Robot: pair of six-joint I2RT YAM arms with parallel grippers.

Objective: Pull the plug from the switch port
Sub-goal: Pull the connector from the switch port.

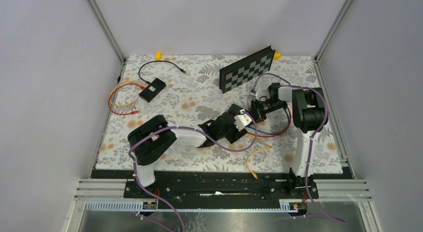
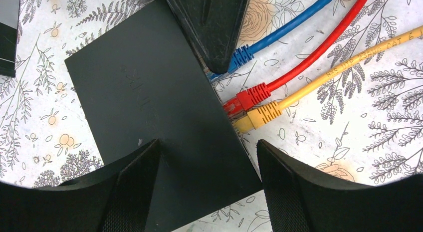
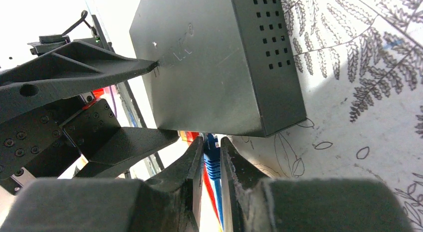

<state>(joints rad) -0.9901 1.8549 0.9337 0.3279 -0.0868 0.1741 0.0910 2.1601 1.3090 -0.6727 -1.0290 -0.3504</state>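
Holding three plugs (image 2: 247, 103) — black switch (image 2: 149, 107)

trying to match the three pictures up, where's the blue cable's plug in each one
Top external: hidden among the arms at centre right, not visible.
Left wrist: top centre, blue plug at the switch edge, under the right tool's dark tip.
Right wrist: bottom centre, between the right tool's fingers.
Shared landmark: the black switch.
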